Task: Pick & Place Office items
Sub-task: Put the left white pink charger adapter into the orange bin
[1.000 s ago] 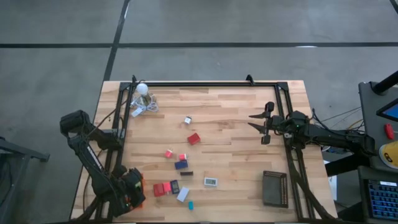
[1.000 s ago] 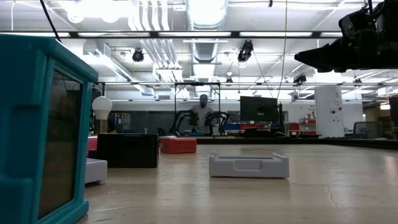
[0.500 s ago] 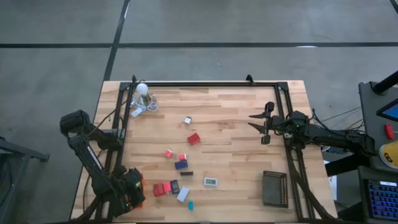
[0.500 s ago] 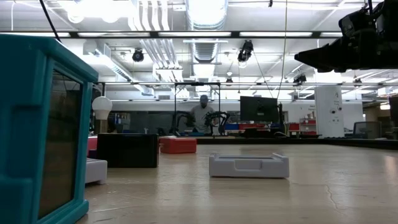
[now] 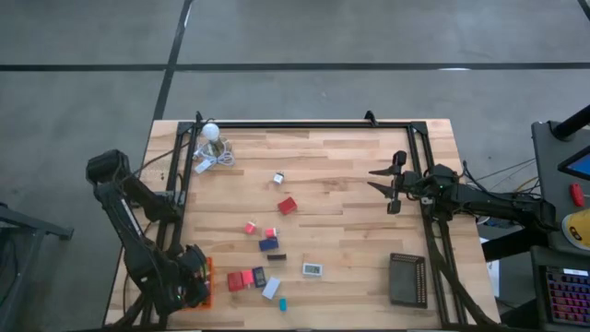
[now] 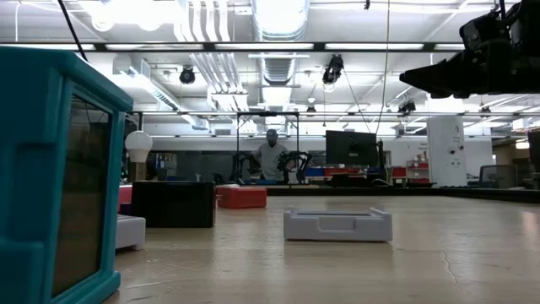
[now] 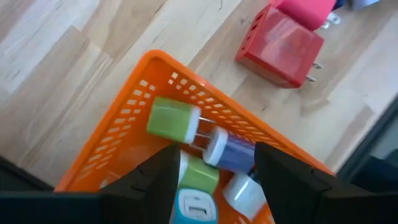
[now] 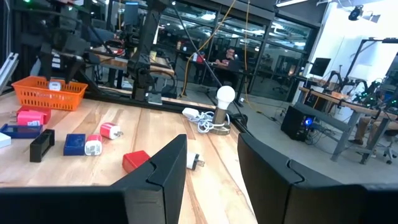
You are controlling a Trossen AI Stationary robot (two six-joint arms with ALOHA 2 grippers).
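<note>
While left gripper (image 7: 211,171) hovers over orange tray (image 7: 124,118), no legible writing.

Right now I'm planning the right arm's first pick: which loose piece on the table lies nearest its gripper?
The red block: it lies closest to the right gripper; the small white piece sits slightly farther.

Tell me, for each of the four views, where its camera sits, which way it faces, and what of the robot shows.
High: overhead, straight down; both arms, left tool over the orange tray, right tool open at the table's right edge.
Low: table height, level across; a teal item close, right arm overhead.
Left wrist: looks down into the orange tray; own fingers.
Right wrist: looks across the table; own fingers.
Shared: both wrist views show the orange tray.
</note>
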